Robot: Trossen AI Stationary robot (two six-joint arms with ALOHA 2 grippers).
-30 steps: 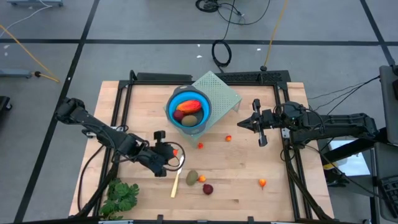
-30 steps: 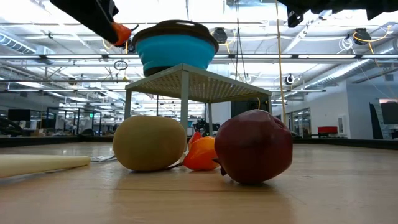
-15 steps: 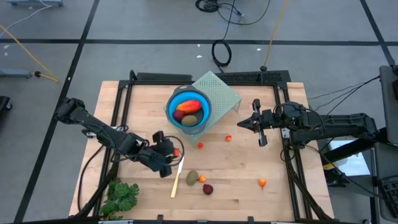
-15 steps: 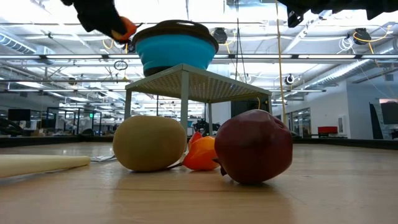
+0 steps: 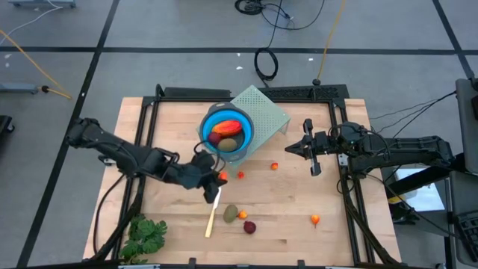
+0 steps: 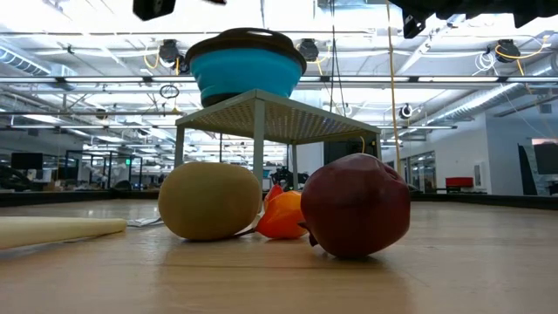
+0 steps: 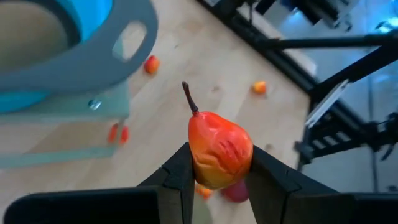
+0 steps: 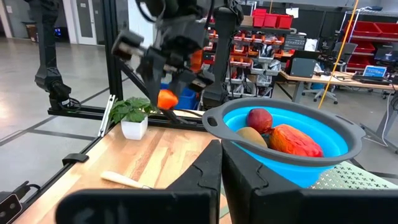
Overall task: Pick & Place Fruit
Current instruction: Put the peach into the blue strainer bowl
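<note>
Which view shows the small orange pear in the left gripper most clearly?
The left wrist view: the orange pear is in the middle of the frame, stem up, clamped in the left gripper. The high view shows only an orange speck near the blue bowl. The right wrist view shows it small. The low view misses it.

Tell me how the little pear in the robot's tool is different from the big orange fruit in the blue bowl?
The toy pear is small, with a thin stem; the orange-red oblong fruit is larger, with no stem showing. The pear is pinched in the left tool up in the air; the oblong lies in the blue bowl beside other fruit. Both are orange-red toy fruit.
</note>
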